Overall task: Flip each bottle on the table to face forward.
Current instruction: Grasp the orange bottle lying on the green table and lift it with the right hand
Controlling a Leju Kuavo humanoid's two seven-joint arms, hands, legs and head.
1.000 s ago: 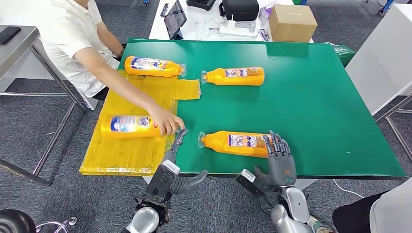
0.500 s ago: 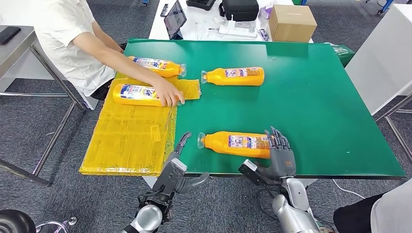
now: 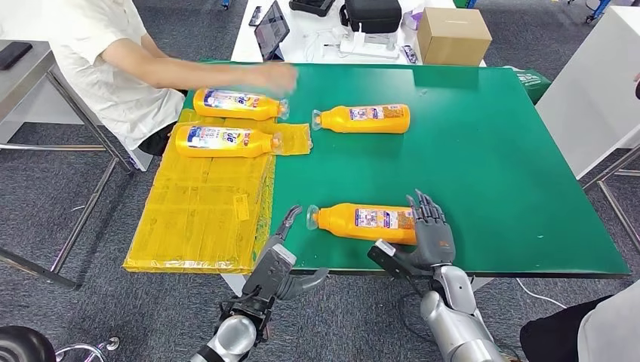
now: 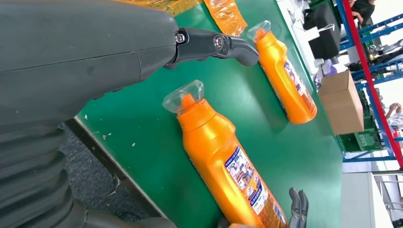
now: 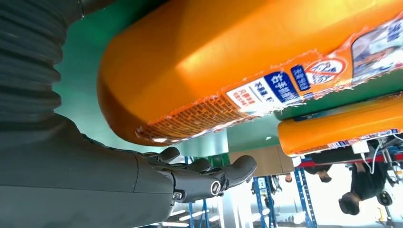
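The nearest orange bottle (image 3: 362, 222) lies on its side on the green table (image 3: 490, 151), cap to the left, with a small-print label up. My right hand (image 3: 430, 237) stands open at its base end, fingers spread, close against the base (image 5: 228, 61). My left hand (image 3: 278, 260) hovers open just short of the cap (image 4: 185, 95), holding nothing. A second orange bottle (image 3: 362, 118) lies farther back, seen too in the left wrist view (image 4: 283, 76). Two more bottles (image 3: 238, 103) (image 3: 225, 141) lie at the left with blue labels up.
A yellow plastic sheet (image 3: 204, 219) covers the table's left part and hangs past its edge. A person in white sits at the far left, one hand (image 3: 272, 75) blurred above the back left corner. A cardboard box (image 3: 453, 34) and devices sit behind the table.
The person carried the near-left bottle back, laid it beside the far-left one, and lifted the hand away. My right hand edged closer to the near bottle's base.
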